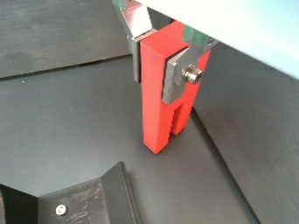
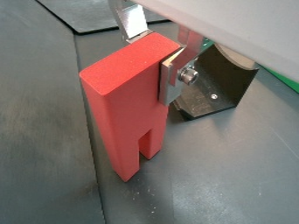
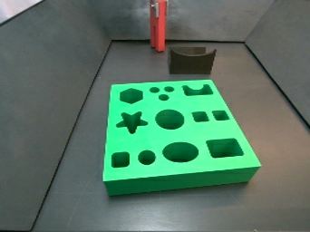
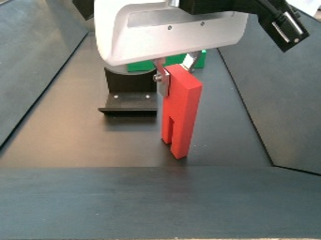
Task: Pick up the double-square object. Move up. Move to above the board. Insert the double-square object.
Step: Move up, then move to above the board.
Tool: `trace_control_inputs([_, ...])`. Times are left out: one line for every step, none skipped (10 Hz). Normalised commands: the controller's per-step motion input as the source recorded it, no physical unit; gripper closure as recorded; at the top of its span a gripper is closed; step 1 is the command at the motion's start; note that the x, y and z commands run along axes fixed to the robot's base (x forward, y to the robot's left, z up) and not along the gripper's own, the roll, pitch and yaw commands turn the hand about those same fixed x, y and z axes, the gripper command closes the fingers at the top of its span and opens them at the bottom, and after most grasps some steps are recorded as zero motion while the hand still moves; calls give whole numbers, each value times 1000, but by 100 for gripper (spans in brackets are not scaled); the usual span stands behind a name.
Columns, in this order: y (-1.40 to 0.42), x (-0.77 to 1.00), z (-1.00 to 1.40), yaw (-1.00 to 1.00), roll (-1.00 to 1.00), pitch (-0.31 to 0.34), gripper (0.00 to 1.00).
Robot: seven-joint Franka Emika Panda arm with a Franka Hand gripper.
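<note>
While the green board [image 3: 177,134] lies flat on the dark floor nearest the camera in a side view, its star, round, square, hexagon and oval holes are all seen unfilled. Behind it, near the back wall, the dark fixture [image 3: 191,59] is found, and just beside that the red-orange bar [image 3: 157,29] is seen standing upright, well apart from the board. The bar [image 4: 183,111] is shown with its two square prongs pointing down, their tips at or just above the floor; contact cannot be told. The hand [image 1: 162,58] is placed at the bar's upper part, under a white housing, and is closed on the bar: in both wrist views the silver fingers [image 2: 177,72] are pressed flat against its sides. In a wrist view the fixture [image 2: 219,86] is seen just behind the gripped bar [image 2: 125,105], not touching it.
</note>
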Motion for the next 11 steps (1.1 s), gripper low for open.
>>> trace_control_inputs([0,0,833,0,0,0,100])
trace_control_inputs([65,-30,815,34,6,10,100])
trace_control_inputs([39,-35,674,21,16,38,100])
trace_control_inputs([26,-26,580,14,28,47,100])
trace_control_inputs([16,-15,377,11,51,66,100])
trace_control_inputs([11,-5,173,14,71,88,100])
trace_control_inputs([338,-190,1000,58,145,-232,100])
trace_control_inputs([340,-191,1000,58,144,-227,100])
trace_control_inputs([299,-192,1000,26,107,-177,100])
trace_control_inputs([279,-184,1000,6,95,-121,100])
trace_control_inputs([255,-173,1000,-6,57,-44,100])
